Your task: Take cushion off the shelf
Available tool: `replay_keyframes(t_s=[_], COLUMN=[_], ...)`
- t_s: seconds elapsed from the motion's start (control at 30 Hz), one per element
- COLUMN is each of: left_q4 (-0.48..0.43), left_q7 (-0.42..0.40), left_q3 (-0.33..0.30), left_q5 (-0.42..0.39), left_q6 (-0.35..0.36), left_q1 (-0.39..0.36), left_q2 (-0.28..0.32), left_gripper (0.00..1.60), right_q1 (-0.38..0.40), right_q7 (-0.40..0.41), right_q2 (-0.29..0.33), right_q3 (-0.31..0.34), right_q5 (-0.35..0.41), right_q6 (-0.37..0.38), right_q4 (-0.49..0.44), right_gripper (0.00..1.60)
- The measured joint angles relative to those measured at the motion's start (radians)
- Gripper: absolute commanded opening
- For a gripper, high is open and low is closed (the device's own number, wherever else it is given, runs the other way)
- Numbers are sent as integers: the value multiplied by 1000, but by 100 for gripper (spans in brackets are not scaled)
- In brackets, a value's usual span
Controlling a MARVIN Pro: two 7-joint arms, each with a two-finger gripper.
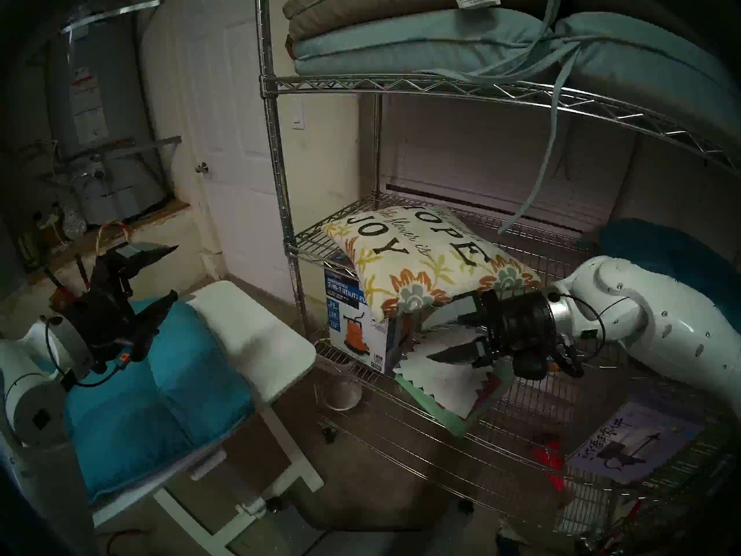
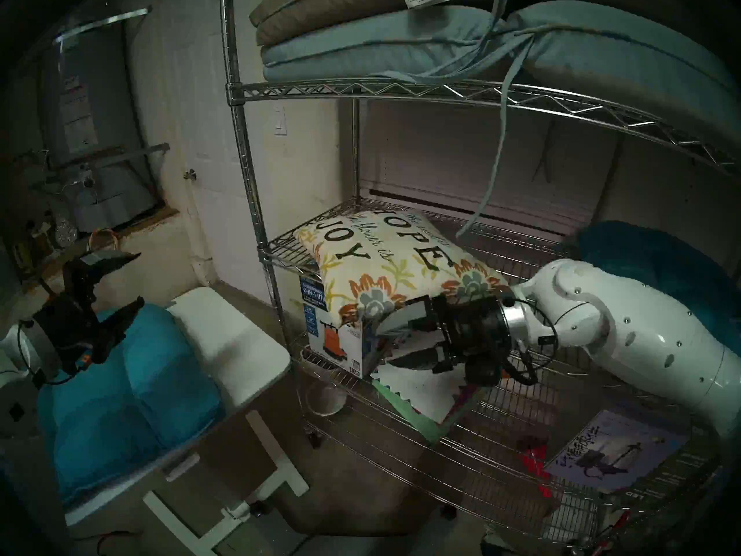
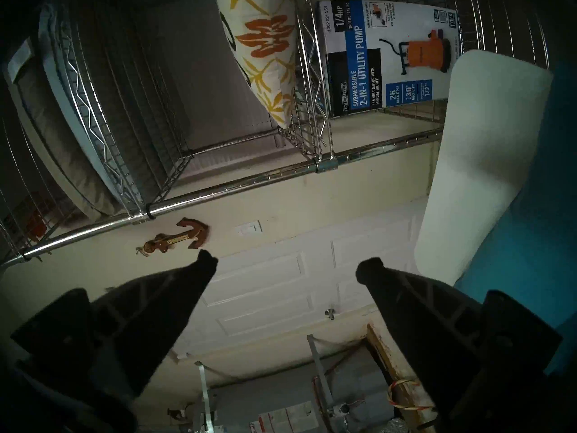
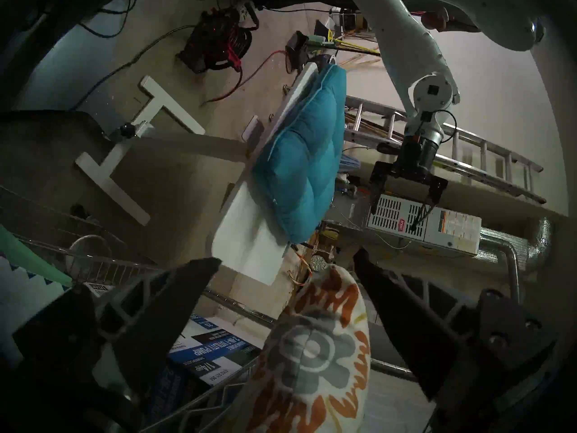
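The cushion (image 1: 425,258) sat on the shelf (image 1: 316,242) middle tier, its near corner hanging over the front edge. The right gripper (image 1: 431,340) was spread wide around that corner, not clamped; the left gripper (image 1: 174,272) hung open and empty over the white table (image 1: 260,342).

Teal cushion (image 1: 152,386) on white counter (image 1: 256,334); pump box (image 1: 355,322); blue-grey pads (image 1: 441,49); door (image 1: 236,142); water heater (image 1: 96,114).

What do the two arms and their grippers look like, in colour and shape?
Both arms have glossy white rounded shells with small dark screws. Each ends in a silver wrist ring and a black gripper with two pointed, ribbed fingers: left gripper, right gripper. Thin black cables loop around both wrists.
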Motion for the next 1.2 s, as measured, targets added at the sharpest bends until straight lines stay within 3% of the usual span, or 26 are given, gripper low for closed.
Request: replay_keyframes(t_s=[0.47, 1.2], left_q4=[62, 74], left_q7=[-49, -62], left_q3=[101, 317], left_q5=[-25, 57], left_q6=[39, 97], left_q1=[-115, -222], left_q2=[63, 81], left_gripper=[160, 160], right_q1=[0, 0], right_q7=[0, 1], right_q2=[3, 4], right_q3=[0, 0], right_q5=[0, 1], right_q6=[2, 3], right_q4=[-1, -2], right_gripper=[160, 160])
